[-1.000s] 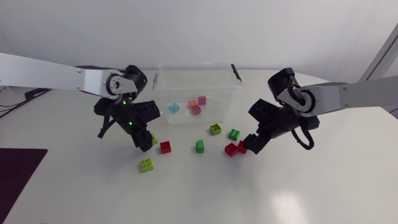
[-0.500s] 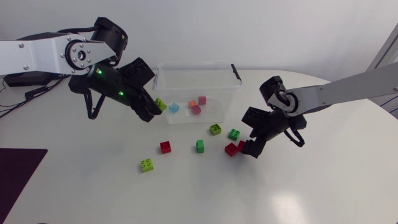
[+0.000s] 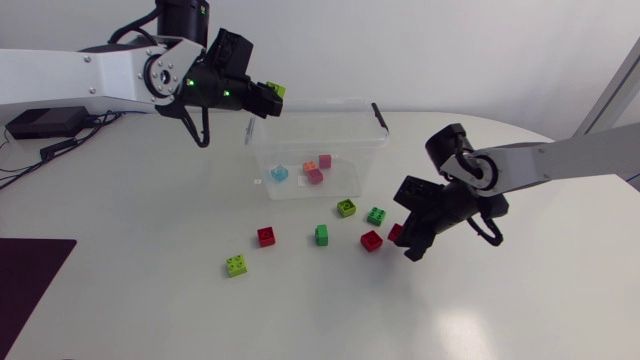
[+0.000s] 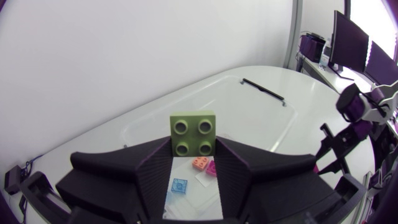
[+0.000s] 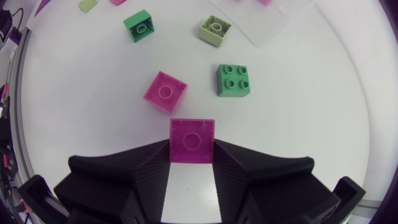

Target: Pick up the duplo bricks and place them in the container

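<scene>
Closest in, my left fingers (image 4: 193,160) are clenched on a lime-green duplo brick (image 4: 193,132), studs facing the camera, pinched by two opposite sides. Under and just past them lies the clear container (image 4: 144,122), with a blue brick (image 4: 179,186), an orange brick (image 4: 199,163) and a pink brick (image 4: 212,168) on its floor. From the head view I hang at the container's left rim, so I judge the drop is best made a little further in over the floor. I should open evenly so the brick falls flat and doesn't clip the wall.

My right fingers (image 5: 192,157) grasp a red duplo brick (image 5: 192,140) by its sides, low over the tabletop (image 5: 298,118). I cannot tell whether it is off the surface. A second red brick (image 5: 165,91) sits just ahead, and a dark green four-stud brick (image 5: 234,81) lies near it. I'd lift straight up before swinging toward the container, so I don't nudge either one. Farther off lie a pale green brick (image 5: 214,30) and a green brick (image 5: 140,26).
</scene>
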